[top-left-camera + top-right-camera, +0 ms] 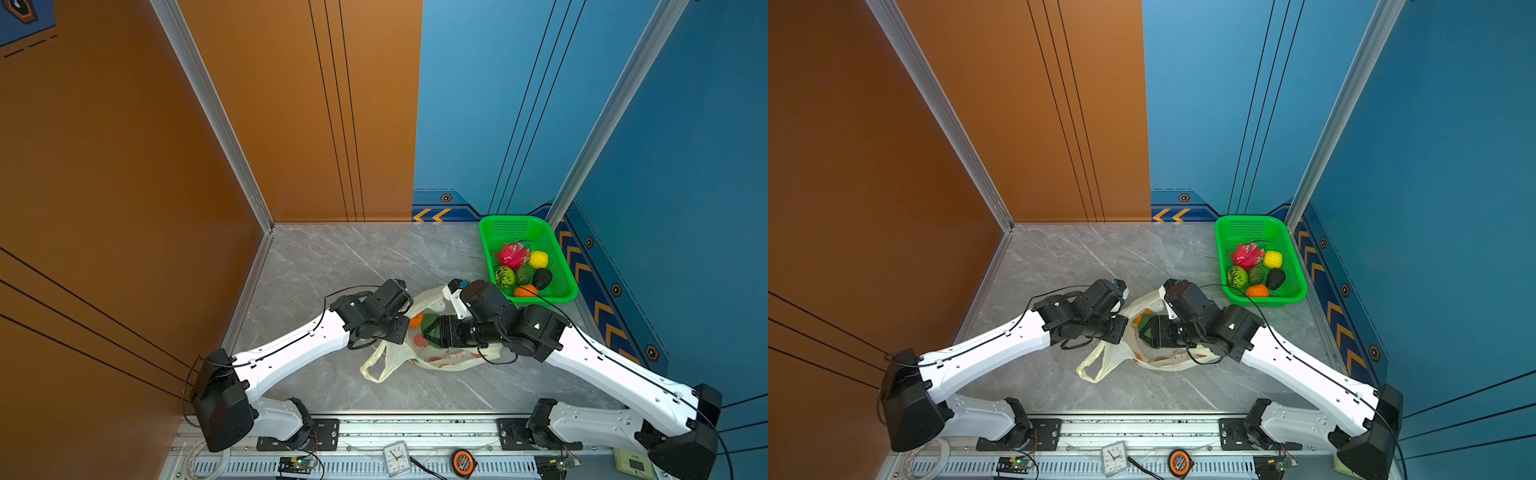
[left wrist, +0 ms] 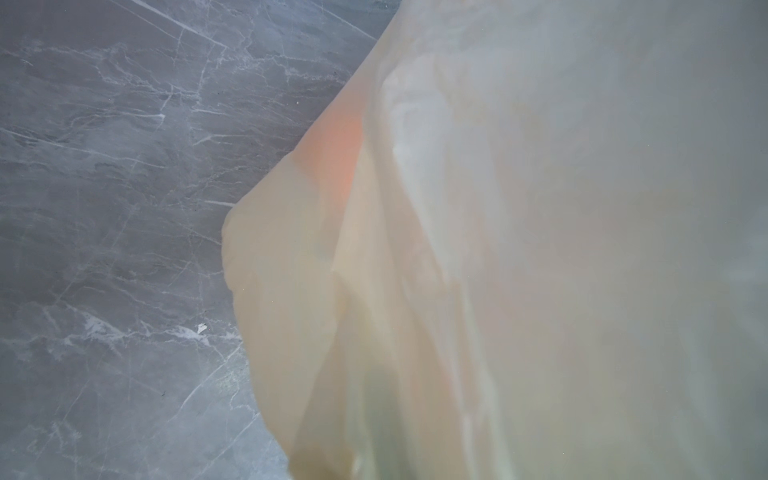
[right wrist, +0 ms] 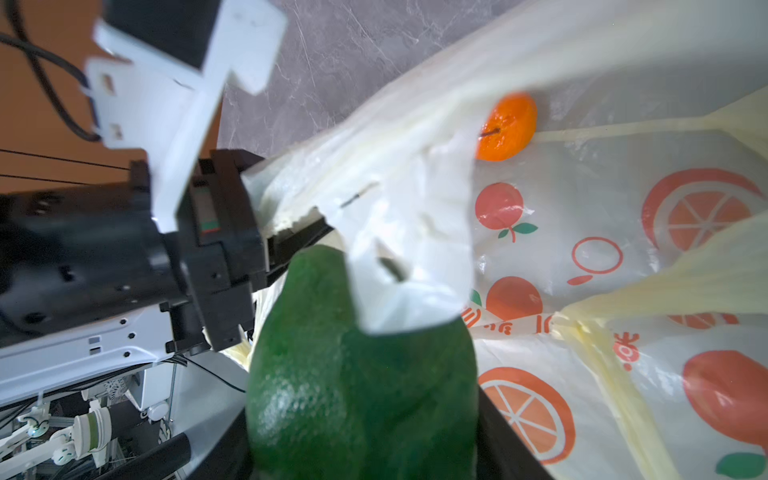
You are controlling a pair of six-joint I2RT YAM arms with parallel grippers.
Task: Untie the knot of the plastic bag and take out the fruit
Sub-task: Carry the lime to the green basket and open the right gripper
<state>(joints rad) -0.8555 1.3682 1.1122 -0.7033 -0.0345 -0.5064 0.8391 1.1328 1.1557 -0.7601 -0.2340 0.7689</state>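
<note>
A green fruit [image 3: 361,395], clamped in the right arm's jaws, sits in the mouth of the plastic bag [image 3: 582,249] near the front edge of the counter [image 1: 332,386], the left arm's jaws closed on its rim; draped film may snag and drag the orange [image 3: 505,129] out.

Orange wall [image 1: 104,166], blue wall [image 1: 478,104] — marble floor [image 1: 332,257]
</note>
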